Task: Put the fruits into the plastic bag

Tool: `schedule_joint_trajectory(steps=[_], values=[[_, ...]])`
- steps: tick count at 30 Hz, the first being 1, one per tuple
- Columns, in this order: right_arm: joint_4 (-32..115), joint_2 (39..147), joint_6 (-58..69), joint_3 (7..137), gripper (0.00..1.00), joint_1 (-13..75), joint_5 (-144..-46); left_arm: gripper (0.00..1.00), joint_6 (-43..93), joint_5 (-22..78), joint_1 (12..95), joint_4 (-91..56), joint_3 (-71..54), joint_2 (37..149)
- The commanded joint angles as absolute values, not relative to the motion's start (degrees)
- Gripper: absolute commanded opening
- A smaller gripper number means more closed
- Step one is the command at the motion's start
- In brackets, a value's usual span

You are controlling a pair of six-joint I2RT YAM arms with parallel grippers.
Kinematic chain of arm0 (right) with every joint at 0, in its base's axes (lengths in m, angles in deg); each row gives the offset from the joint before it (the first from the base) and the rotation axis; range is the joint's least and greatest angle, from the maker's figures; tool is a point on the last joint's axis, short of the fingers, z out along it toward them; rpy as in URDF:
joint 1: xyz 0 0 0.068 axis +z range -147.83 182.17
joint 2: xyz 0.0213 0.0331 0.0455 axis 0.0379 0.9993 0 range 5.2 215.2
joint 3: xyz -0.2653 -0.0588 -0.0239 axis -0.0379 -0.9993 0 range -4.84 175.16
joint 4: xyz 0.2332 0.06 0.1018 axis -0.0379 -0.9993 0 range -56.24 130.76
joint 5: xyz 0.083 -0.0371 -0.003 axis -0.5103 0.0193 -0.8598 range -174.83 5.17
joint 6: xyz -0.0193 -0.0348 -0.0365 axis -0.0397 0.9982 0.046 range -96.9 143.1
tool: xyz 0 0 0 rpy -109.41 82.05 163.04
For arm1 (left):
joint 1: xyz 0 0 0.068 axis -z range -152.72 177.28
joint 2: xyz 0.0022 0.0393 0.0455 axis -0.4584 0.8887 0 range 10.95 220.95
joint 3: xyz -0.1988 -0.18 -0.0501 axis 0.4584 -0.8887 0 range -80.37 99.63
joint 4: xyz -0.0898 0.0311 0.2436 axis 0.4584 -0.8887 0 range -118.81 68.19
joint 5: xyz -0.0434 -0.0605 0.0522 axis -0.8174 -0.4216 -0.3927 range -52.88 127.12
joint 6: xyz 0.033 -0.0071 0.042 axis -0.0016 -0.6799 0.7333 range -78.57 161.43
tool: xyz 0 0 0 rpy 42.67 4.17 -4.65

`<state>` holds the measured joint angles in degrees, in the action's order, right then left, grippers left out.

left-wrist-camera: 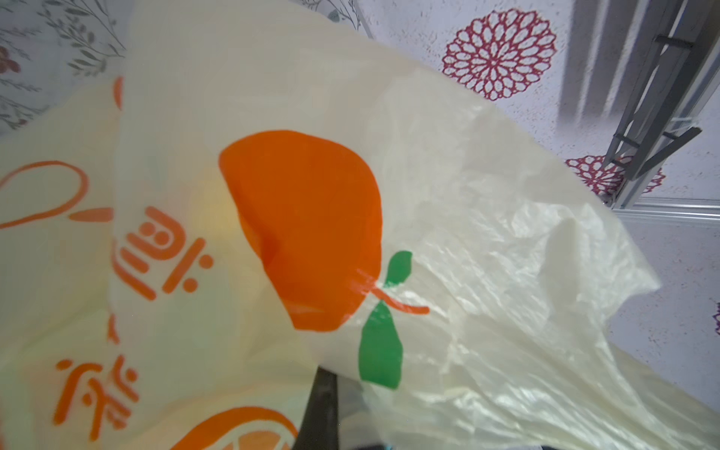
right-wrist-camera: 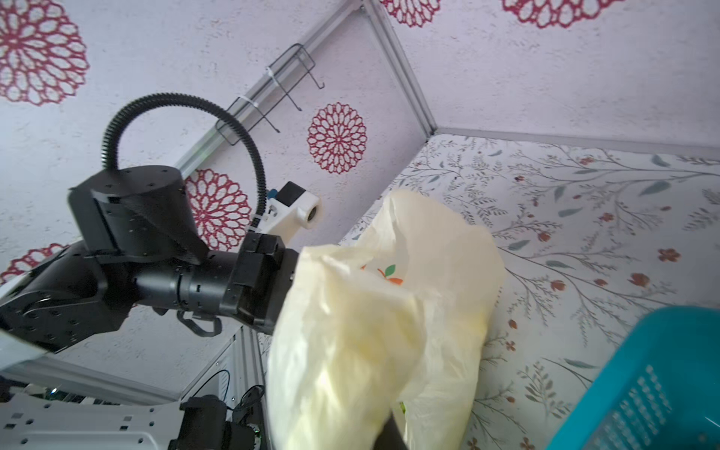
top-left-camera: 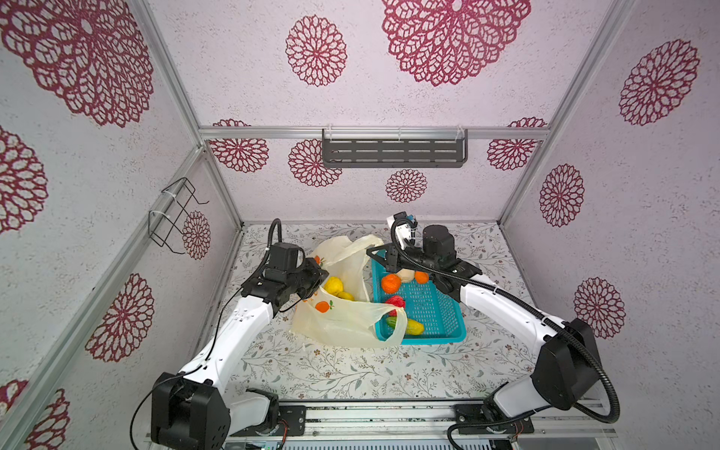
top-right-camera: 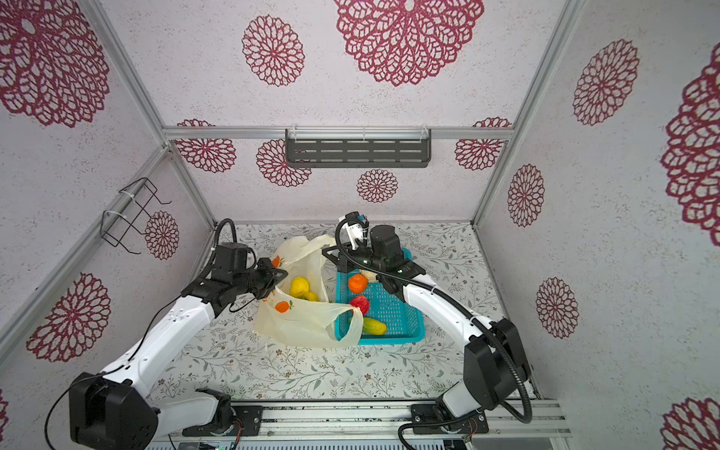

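- the plastic bag lies on the flowered table in the lower middle of both top views. its mouth gapes upward, and it sits just left of the teal basket.
- the left claw, left of centre, is pressed together on the bag's left rim, and that edge is lifted off the table.
- in the left wrist view the plastic bag drapes over a dark finger at the bottom edge.
- the right claw, just above centre, is pinched on the bag's far handle, over the basket's upper left corner.
- in the right wrist view the plastic bag fills the lower middle, and one dark finger pokes out from under it.
- inside the bag's mouth sit a lumpy yellow fruit and a banana, which touches it at lower right.
- in the basket's upper left are an orange, a beige round fruit partly under the right arm, and a second orange beside that.
- lower in the basket are a red fruit and, near the bottom edge, a green-yellow fruit.
- the bag's near handle lies over the basket's lower left corner and covers part of the red fruit and the green-yellow fruit.
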<state>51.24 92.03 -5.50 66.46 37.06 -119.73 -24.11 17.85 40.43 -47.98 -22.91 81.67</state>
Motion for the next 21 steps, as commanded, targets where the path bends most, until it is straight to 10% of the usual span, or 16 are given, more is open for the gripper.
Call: schedule_joint_trajectory(steps=[1, 21], values=[[54.4, 92.2, -7.0, 70.0, 0.00, 37.8, -124.1, 0.00, -21.0, 16.6, 37.4, -52.3, -23.2, 78.2], [25.2, 103.0, 0.3, 92.6, 0.00, 33.7, -108.1, 0.00, -29.1, 7.5, 43.6, -45.1, -20.9, 78.7]])
